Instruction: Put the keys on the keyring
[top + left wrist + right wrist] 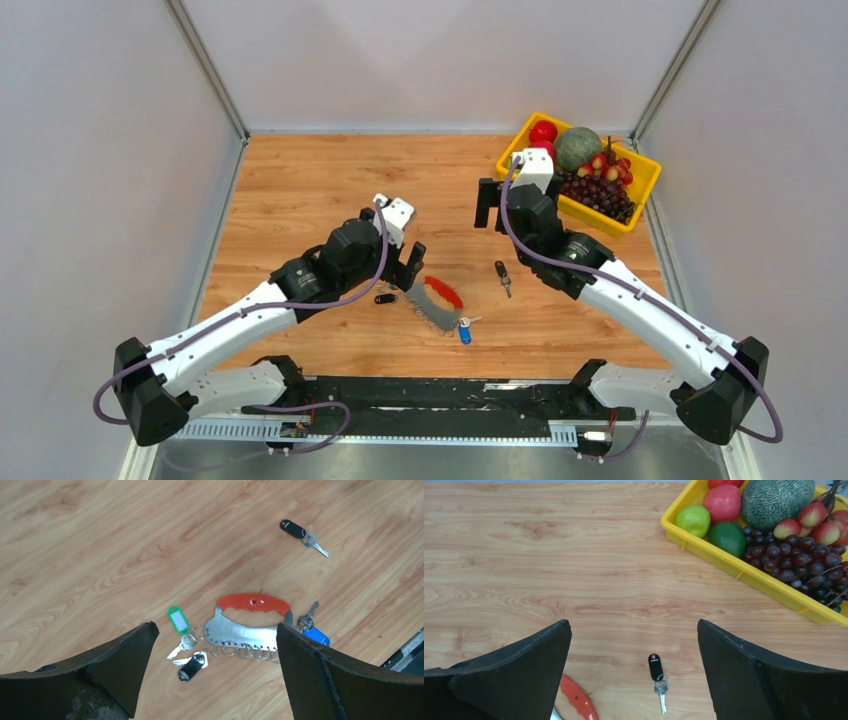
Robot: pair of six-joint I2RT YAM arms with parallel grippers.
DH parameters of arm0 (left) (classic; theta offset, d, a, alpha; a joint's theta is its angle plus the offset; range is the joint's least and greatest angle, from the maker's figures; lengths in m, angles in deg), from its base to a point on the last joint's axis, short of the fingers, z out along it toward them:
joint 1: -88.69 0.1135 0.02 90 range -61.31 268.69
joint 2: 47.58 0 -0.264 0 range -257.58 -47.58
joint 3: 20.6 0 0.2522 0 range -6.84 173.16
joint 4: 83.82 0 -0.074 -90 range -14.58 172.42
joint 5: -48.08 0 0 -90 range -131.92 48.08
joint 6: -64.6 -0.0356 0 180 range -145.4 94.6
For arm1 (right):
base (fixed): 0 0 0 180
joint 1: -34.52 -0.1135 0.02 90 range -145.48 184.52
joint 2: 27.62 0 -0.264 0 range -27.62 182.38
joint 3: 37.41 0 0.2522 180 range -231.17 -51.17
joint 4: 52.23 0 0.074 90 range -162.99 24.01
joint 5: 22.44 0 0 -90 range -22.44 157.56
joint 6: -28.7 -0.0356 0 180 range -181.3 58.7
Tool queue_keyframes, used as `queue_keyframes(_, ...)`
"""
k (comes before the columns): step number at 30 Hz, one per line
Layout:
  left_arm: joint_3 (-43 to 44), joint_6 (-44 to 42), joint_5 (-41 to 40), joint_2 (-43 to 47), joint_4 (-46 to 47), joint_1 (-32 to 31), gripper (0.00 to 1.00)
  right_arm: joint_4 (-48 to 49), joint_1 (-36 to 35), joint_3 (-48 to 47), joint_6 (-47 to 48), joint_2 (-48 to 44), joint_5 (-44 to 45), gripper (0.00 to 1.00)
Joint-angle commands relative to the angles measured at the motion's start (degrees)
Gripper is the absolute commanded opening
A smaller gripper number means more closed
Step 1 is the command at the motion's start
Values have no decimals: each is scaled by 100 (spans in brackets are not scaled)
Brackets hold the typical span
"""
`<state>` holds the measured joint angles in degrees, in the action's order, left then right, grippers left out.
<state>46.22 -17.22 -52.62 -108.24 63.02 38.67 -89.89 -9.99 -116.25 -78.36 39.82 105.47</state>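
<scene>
Over the keyring (pixel 247 630), the left fingers (pixel 120 655) are hanging spread wide, holding nothing. On the side of the keyring's red handle (pixel 252 602), a bit away, a lone black key (pixel 655 667) is lying on the worktop (pixel 549 555). The right fingers (pixel 524 655) are hanging above it, spread wide and empty too. A green key (pixel 177 619), a second black key (pixel 191 667) and a blue key (pixel 312 632) are lying tight against the keyring's little rings; I cannot tell if they are hooked on.

I think the lone black key is the one to get now. The right fingers should be going straight down and pinching its fat plastic head, not the thin blade, which is lying flat on the wood. The left fingers should be pressing on the red handle so the keyring is not sliding while the key is going on.
</scene>
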Motion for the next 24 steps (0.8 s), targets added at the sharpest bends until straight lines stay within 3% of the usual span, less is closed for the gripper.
queue_keyframes(1, -279, 362, 348, 200, 379, -34, 100, -288, -31, 281, -142, -334, -421, 100)
queue_keyframes(7, -730, 411, 514, 515, 493, -36, 100, -1188, -31, 174, 66, 21, -623, 100)
queue_keyframes(10, -1036, 489, 201, 784, 587, -40, 100, -1186, -30, 266, 80, 91, -797, 100)
queue_keyframes(16, -1307, 852, -519, 1215, 650, -43, 100, -1205, -31, 256, -117, 220, -281, 100)
queue_keyframes(24, -1585, 1379, -698, 1379, 742, -41, 100, -1199, -199, 56, 357, 441, -1579, 100)
